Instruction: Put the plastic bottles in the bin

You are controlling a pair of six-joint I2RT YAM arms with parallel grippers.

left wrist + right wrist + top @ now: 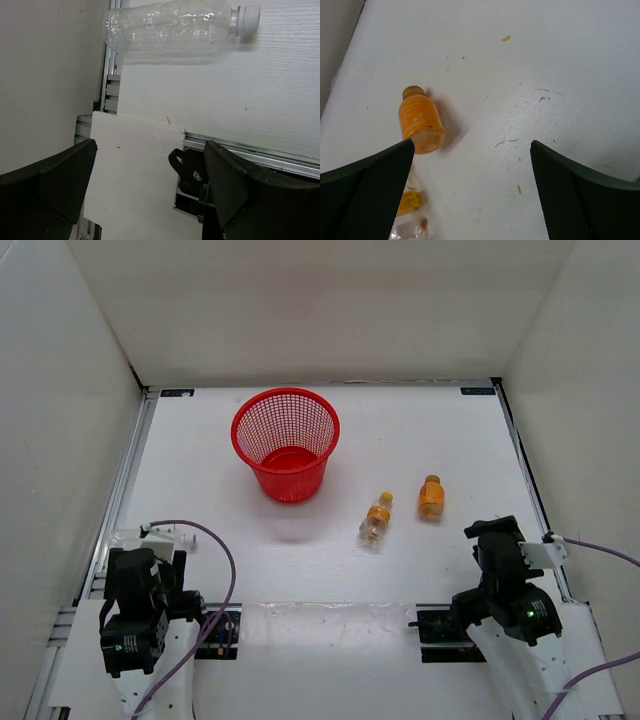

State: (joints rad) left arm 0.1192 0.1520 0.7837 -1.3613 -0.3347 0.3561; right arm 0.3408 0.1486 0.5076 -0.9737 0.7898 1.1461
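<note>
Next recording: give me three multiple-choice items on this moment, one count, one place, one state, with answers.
1. Bottles inside the round red plastic mesh bin? A two. B one. C none.
2. The clear plastic bottle with the pale cap lies: A in the bin. B on the white table ahead of the left pincer. C at the far right corner.
3. The left pincer and right pincer are: A open, empty. B shut. C gripping bottles.
Answers: C, only its bare red base shows; B, the left wrist view shows it; A, both gape with nothing between.
</note>
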